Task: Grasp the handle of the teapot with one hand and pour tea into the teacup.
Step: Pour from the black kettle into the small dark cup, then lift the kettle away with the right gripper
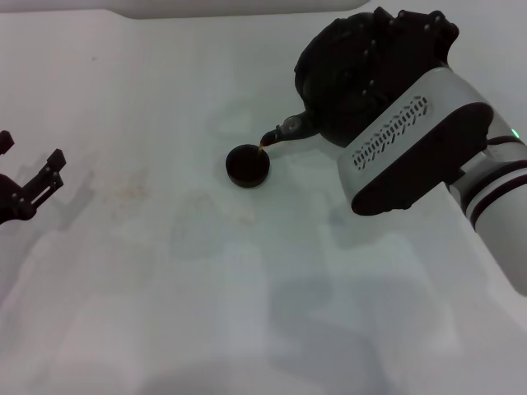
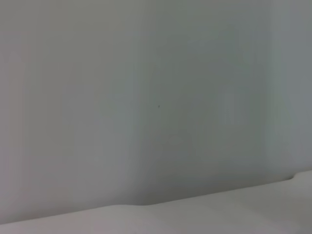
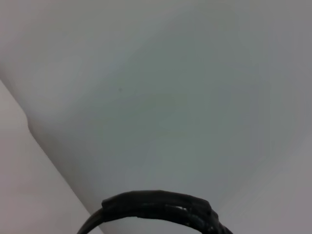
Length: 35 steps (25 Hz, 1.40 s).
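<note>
Right gripper (image 1: 387, 49) apparently clamps round matte teapot (image 1: 346, 90) tilted over glossy teacup (image 1: 248, 164); left gripper (image 1: 29, 177) spread.

Item 1: counter (image 1: 165, 313), white, matte, flat; fills nearly the whole head view. Surface condition: faint yellowish-brown stains (image 1: 132, 193) toward its left-centre, further pale marks near the middle, and soft grey shadows across the lower half.

Item 2: wall (image 1: 206, 6), pale strip along the far edge of the counter, top of the head view. In the left wrist view a plain grey-white wall (image 2: 156, 97) meets a lighter white surface (image 2: 219, 214) along a slanting line. The right wrist view shows similar plain pale grey-white surfaces (image 3: 170, 97).
</note>
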{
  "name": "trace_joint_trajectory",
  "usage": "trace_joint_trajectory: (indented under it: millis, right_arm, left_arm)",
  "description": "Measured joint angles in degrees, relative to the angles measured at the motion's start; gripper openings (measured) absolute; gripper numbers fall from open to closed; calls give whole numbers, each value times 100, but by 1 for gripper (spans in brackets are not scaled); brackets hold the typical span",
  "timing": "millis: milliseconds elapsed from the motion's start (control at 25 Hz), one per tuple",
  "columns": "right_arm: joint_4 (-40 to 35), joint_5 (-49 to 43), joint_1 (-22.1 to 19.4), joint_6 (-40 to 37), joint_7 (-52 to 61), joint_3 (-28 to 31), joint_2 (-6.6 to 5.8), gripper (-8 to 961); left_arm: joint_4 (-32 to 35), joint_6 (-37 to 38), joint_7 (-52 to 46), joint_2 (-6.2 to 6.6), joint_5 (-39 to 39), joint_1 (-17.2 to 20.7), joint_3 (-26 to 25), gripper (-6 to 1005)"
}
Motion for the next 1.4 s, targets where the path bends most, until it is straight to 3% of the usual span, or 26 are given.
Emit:
trace_joint_trajectory:
  millis: [960,1400]
  right_arm:
    - [-1,17,8,-57,-21,-40,0,98]
    - [208,587,20,133,-8,122,-49,98]
  left_arm:
    - [9,51,0,8,9,-50,16,827]
    - [17,72,0,9,9,-45,9,826]
